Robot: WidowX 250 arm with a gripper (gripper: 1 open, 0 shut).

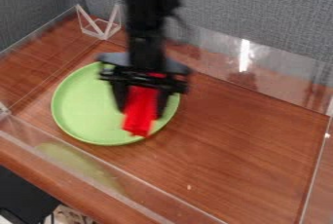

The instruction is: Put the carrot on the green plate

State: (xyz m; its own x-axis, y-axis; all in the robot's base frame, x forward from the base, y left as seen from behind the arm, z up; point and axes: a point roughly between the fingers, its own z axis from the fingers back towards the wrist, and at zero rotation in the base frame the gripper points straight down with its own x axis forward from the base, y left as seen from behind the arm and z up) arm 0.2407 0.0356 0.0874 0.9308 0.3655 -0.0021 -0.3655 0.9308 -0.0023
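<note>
Pincer (pixel 143 93) points straight down, clenched on the middle of the carrot (pixel 140 113). Carrot hangs slightly tilted from it, lower end over the right part of the green plate (pixel 81 101); contact with the plate cannot be told. Plate sits on the wooden tabletop (pixel 247 150).

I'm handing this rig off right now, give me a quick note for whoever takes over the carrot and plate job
Gripper: pointing down, fingers shut on the carrot, which hangs from it.
Carrot: over the right part of the green plate; the picture is blurred, so I cannot tell whether its lower end touches the plate.
Done: carrot picked up and brought over the plate.
Left: lower if needed, open the fingers, lift the arm away.
</note>
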